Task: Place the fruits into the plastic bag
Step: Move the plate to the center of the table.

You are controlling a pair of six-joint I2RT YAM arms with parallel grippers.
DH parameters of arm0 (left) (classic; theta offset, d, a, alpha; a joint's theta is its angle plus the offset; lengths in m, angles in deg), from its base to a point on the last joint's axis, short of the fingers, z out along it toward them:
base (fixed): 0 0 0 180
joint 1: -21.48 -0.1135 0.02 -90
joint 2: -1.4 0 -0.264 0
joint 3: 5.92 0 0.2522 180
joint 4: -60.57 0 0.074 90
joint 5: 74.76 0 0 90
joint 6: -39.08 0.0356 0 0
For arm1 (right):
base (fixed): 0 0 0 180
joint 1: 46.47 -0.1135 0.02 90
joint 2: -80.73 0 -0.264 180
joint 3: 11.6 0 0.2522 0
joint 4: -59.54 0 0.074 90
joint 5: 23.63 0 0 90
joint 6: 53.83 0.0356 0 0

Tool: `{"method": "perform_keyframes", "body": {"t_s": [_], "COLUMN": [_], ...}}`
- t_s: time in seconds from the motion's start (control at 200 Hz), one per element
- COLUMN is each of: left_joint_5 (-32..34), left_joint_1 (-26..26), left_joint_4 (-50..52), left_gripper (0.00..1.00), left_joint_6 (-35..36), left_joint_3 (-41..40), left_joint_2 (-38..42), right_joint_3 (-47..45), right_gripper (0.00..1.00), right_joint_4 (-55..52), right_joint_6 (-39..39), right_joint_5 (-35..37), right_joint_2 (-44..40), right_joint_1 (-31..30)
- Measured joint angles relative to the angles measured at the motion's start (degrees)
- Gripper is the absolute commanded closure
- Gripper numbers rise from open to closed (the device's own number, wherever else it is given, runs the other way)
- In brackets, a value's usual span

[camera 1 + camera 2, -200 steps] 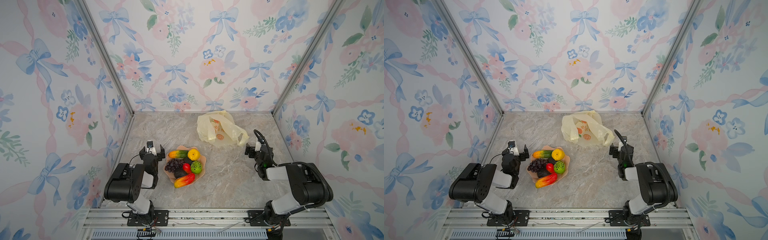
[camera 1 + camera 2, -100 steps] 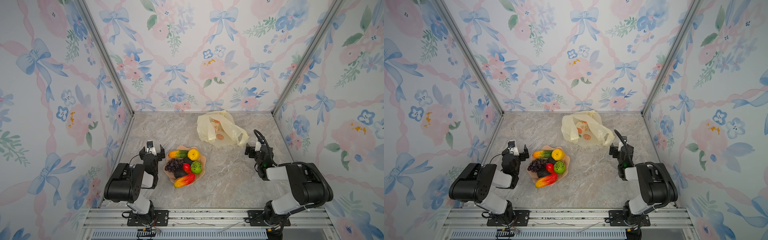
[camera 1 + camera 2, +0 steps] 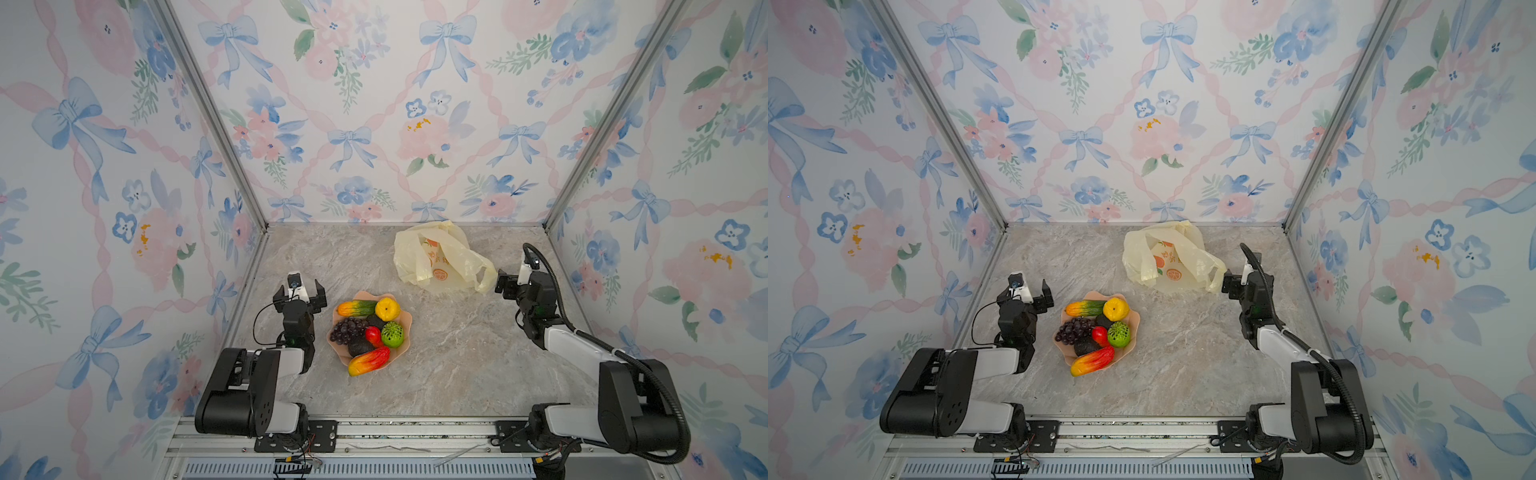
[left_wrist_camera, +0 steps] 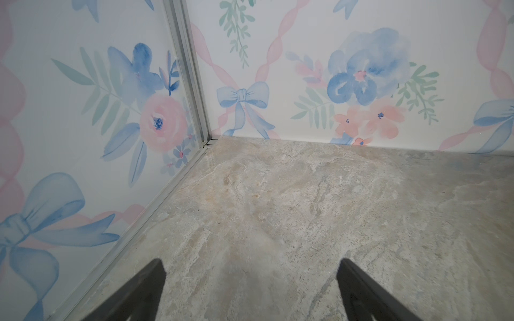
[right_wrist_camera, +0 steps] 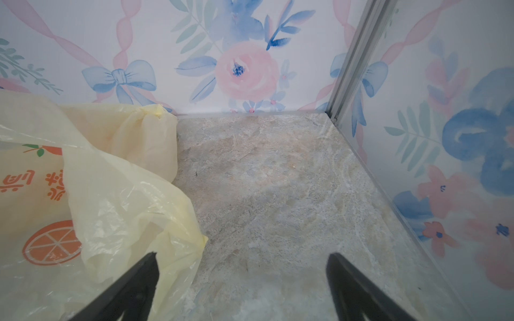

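Observation:
The fruits lie heaped on a pink scalloped dish [image 3: 405, 322]: a yellow citrus [image 3: 386, 308], a bumpy green ball [image 3: 392, 334], a purple grape bunch [image 3: 348, 330], a dark avocado [image 3: 360, 345], a red-yellow mango [image 3: 369, 360] and an orange-green mango [image 3: 356, 308]. The plastic bag [image 3: 436, 262] lies crumpled near the back wall, pale yellow with an orange-slice print. My left gripper [image 3: 299, 293] stands open just left of the dish, empty over bare table in the left wrist view [image 4: 250, 266]. My right gripper [image 3: 500, 284] is open beside the bag's right handle; one fingertip [image 5: 150, 261] overlaps the bag [image 5: 111, 200].
Flowered walls enclose the marble table [image 3: 449, 365] on three sides, with metal corner posts [image 3: 257, 216] at the back. An aluminium rail [image 3: 415, 432] carrying both arm bases runs along the front edge.

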State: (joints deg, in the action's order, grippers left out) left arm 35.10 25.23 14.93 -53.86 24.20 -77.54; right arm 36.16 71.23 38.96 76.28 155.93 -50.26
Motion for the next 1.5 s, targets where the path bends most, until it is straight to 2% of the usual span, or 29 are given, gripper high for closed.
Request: {"method": "perform_keyframes", "body": {"t_s": [0.14,0.27,0.41,0.555,0.725,0.9,1.05,1.27,1.5], "left_joint_5": [2.7,3.6,3.0,-1.3,-10.8,-20.9,-28.0,-33.9,-37.1], "left_joint_1": [0.0,0.0,0.0,-0.1,-0.1,-0.5,-2.0,-4.4,-6.0], "left_joint_4": [8.0,17.8,28.4,38.5,52.6,64.3,69.4,70.9,71.8], "left_gripper": [0.02,0.02,0.02,0.02,0.02,0.02,0.02,0.02,0.02], "left_joint_6": [-3.7,-10.1,-17.7,-24.1,-28.5,-32.0,-35.1,-37.7,-39.4], "left_joint_3": [2.6,6.2,9.4,12.4,18.8,20.2,19.1,15.5,13.5], "left_joint_2": [5.8,12.0,18.3,23.4,25.3,25.8,27.0,27.5,25.5], "right_joint_3": [8.9,17.4,22.1,24.6,27.5,28.0,28.0,27.9,26.5], "right_gripper": [0.04,0.04,0.04,0.04,0.04,0.04,0.04,0.04,0.04], "right_joint_4": [-12.6,-23.5,-33.1,-41.9,-50.1,-53.9,-54.9,-53.5,-49.1], "right_joint_6": [4.1,8.3,12.4,15.4,18.1,21.5,24.6,29.7,34.4], "right_joint_5": [-0.9,-3.7,-8.3,-13.7,-19.3,-22.8,-24.3,-25.6,-26.9], "right_joint_2": [-1.4,-2.6,-4.3,-4.4,-4.4,-4.0,-1.9,3.1,7.5], "right_joint_1": [0.0,0.0,-0.1,-0.9,-5.2,-12.1,-17.4,-22.1,-27.9]}}
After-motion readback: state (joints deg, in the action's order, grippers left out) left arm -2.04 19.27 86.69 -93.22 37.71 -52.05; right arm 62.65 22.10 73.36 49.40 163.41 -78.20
